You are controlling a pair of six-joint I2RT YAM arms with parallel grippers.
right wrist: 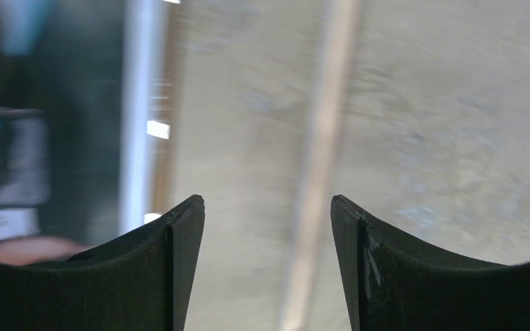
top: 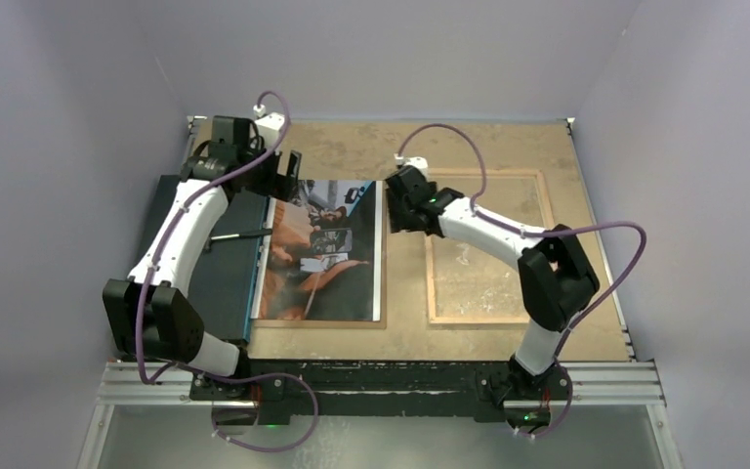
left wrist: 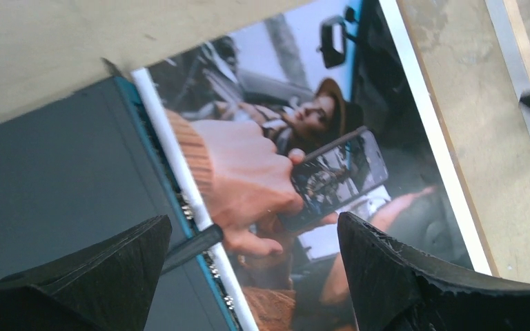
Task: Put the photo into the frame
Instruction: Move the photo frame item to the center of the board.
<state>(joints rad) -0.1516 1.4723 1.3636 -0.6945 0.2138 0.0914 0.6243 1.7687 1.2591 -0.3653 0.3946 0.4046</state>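
The photo [top: 320,250] lies flat at the table's middle, its white strip on the right; a brown board edge shows beneath it. The frame [top: 540,210] lies to its right, light wood border up, with a clear pane. My left gripper [top: 289,176] hovers over the photo's far left corner. In the left wrist view the photo [left wrist: 303,165] fills the space under the open left gripper [left wrist: 255,238], and nothing is between the fingers [left wrist: 114,265]. My right gripper [top: 396,210] hangs open between photo and frame. The blurred right wrist view shows bare table under the gripper [right wrist: 268,207] and a frame border [right wrist: 324,138].
A plain dark flat board [top: 217,269] lies left of the photo, under my left arm, with a black-handled hammer on it. The same hammer [left wrist: 193,246] reaches the photo's white edge. Walls close in the tan table [top: 352,147] on three sides.
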